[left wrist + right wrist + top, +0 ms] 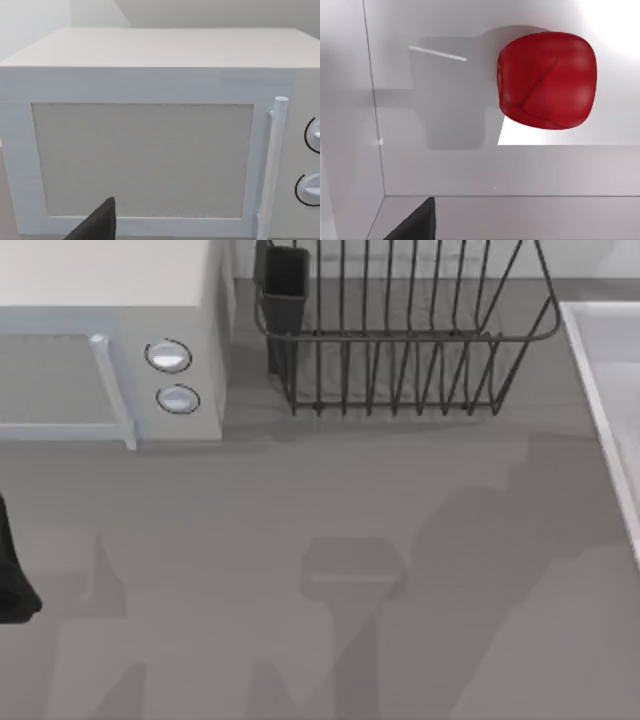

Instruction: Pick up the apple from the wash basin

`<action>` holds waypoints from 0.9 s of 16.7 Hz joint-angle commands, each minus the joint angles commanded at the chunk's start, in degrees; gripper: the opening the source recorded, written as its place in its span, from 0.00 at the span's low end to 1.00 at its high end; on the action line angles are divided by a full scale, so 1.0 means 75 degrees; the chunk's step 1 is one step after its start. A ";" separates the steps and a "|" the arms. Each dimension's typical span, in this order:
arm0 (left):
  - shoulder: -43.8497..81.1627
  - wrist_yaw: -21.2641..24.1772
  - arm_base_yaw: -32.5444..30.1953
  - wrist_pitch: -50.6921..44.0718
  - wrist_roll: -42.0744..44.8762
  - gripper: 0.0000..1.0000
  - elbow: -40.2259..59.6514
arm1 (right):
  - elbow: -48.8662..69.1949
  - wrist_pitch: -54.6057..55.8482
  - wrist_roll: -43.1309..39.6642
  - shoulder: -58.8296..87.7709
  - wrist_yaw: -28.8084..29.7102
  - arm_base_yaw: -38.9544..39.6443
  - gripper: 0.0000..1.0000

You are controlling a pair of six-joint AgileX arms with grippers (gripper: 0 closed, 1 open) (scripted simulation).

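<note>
Right claw [415, 225] hangs over the wash basin, only a dark fingertip showing at the edge of its wrist view, so I cannot tell how wide it stands; nothing is visibly held. Apple [547, 80] lies on the pale floor of the wash basin [470, 170], apart from that fingertip, near one basin wall and clear of the corner where the walls meet. It is roundish, slightly squared, with no clear long axis; no stem or dimple is visible, so which way it points cannot be told. Step in hand, by my reading: the approach, grasp not yet made. Next move likely calls for centring the claw above the fruit, coming straight down with fingers on either side, and closing without rolling it toward the wall. From above, the basin rim [600, 390] sits at the worktop's right edge, beside the wire dish rack [400, 340] at the back. Left claw [97, 225] sits idle at the worktop's left edge, facing the microwave [150, 150]; its opening cannot be told either.
</note>
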 joint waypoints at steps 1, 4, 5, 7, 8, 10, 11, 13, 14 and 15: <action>0.0000 0.0000 0.0000 0.0000 0.0000 1.00 0.0000 | 0.0093 -0.0063 -0.0014 0.0124 0.0000 -0.0015 1.00; 0.0000 0.0000 0.0000 0.0000 0.0000 1.00 0.0000 | 0.0127 -0.0085 -0.0020 0.0169 0.0000 -0.0021 1.00; 0.0000 0.0000 0.0000 0.0000 0.0000 1.00 0.0000 | 0.0127 -0.0085 -0.0020 0.0169 0.0000 -0.0021 1.00; 0.0000 0.0000 0.0000 0.0000 0.0000 1.00 0.0000 | 0.0096 -0.0051 -0.0013 0.0167 0.0001 0.0021 1.00; 0.0000 0.0000 0.0000 0.0000 0.0000 1.00 0.0000 | 0.0054 0.0043 -0.0012 0.0236 0.0002 0.0020 1.00; 0.0000 0.0000 0.0000 0.0000 0.0000 1.00 0.0000 | -0.0112 0.0455 -0.0009 0.0510 0.0005 0.0015 1.00; 0.0000 0.0000 0.0000 0.0000 0.0000 1.00 0.0000 | -0.0225 0.0758 -0.0006 0.0697 0.0006 0.0013 1.00; 0.0000 0.0000 0.0000 0.0000 0.0000 1.00 0.0000 | -0.0488 0.1493 -0.0001 0.1128 0.0010 0.0006 1.00; 0.0000 0.0000 0.0000 0.0000 0.0000 1.00 0.0000 | -0.0631 0.1895 0.0002 0.1356 0.0012 0.0003 1.00; 0.0000 0.0000 0.0000 0.0000 0.0000 1.00 0.0000 | -0.0775 0.2296 0.0006 0.1584 0.0015 0.0000 1.00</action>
